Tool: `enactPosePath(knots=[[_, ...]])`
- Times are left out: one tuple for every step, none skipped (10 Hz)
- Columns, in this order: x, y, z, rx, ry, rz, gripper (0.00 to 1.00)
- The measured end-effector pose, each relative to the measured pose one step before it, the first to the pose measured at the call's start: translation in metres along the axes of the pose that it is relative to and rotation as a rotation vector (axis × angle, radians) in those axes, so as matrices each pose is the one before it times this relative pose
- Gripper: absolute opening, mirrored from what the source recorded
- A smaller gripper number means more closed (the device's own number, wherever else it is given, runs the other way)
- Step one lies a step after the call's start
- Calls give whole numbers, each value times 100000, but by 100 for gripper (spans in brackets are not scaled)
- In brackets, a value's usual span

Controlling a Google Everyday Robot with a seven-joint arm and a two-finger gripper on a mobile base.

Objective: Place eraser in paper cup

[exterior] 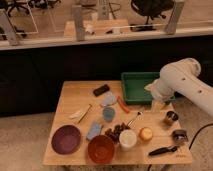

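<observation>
Worktop [75,95]: pale wood, matt.
Eraser [101,90]: black, matt, no shine.
Paper cup [128,139]: white, dull paper look.
Tray [131,80]: green, smooth, plastic-like.
Metal cup [171,118]: shiny, with bright reflections.
Bowl [101,148]: orange-brown, smooth, slight gloss inside.
Plate [66,139]: purple, matt.
Arm [182,80]: white smooth shell, soft sheen.
Gripper [158,104]: high at the tray's front right corner, pale; finish cannot be told.

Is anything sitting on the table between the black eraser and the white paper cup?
Yes: a pale blue item, a blue cup and a dark cluster lie between the eraser and the paper cup. The gripper is beside the green tray.
</observation>
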State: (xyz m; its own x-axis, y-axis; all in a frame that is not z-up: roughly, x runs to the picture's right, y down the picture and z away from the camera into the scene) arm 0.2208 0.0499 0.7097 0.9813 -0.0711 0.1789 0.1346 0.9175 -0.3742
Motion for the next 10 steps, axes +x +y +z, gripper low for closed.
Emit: enactPosePath(knots=[[-1274, -2327, 694, 4224, -3941, -6336, 80], [-481, -1468, 678, 2270, -1906, -3430, 80], [-769, -1872, 900, 2524, -2338, -3911, 80], [-778, -2049, 1042, 2152, -2267, -3797, 80], [-663, -2089, 1235, 1371, -1845, -3479, 80], [-297, -1136, 943, -669, -397, -895, 80], [-177, -883, 1372, -3744, 1415, 615, 80], [-496, -678, 743, -2325, 485, 757, 80], [356, -107, 300, -1144, 1410, 544, 80], [-17, -44, -19, 36, -13, 72, 80]])
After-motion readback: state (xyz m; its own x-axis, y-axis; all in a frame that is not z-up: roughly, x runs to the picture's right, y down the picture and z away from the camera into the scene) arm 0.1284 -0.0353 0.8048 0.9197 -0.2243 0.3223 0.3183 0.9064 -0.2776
